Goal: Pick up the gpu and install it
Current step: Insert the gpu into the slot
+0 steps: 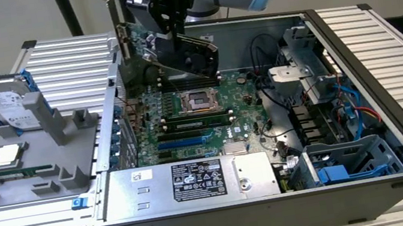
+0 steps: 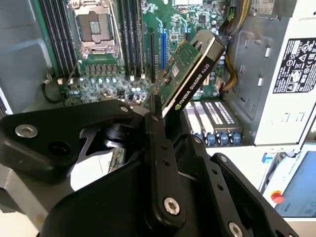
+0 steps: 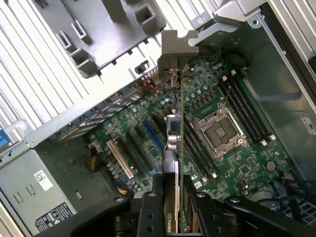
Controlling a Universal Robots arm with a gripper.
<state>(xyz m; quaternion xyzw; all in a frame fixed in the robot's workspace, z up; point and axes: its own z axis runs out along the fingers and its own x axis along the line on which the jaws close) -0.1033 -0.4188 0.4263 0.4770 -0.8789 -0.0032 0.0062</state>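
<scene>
The gpu [image 1: 179, 47] hangs tilted above the motherboard [image 1: 187, 124] inside the open computer case, its silver bracket [image 1: 118, 32] toward the exterior view's left. My gripper [image 1: 171, 33] is shut on the card's upper edge. In the second wrist view the gpu [image 2: 190, 66] shows its green board and black cooler beyond my gripper [image 2: 157, 111]. In the first wrist view the gpu [image 3: 173, 133] is seen edge-on over the expansion slots, near a blue slot [image 3: 153, 136], bracket [image 3: 173, 59] at the case's rear wall, my gripper [image 3: 174, 187] clamped on it. It hangs above the board, touching no slot.
A grey fixture tray [image 1: 2, 187] beside the case holds a silver hard drive with blue rails [image 1: 10, 104], a processor chip [image 1: 7, 156] and a memory stick [image 1: 21, 173]. Inside the case are the processor socket [image 1: 201, 99], power supply [image 1: 188, 183], cables and a drive cage [image 1: 348, 165].
</scene>
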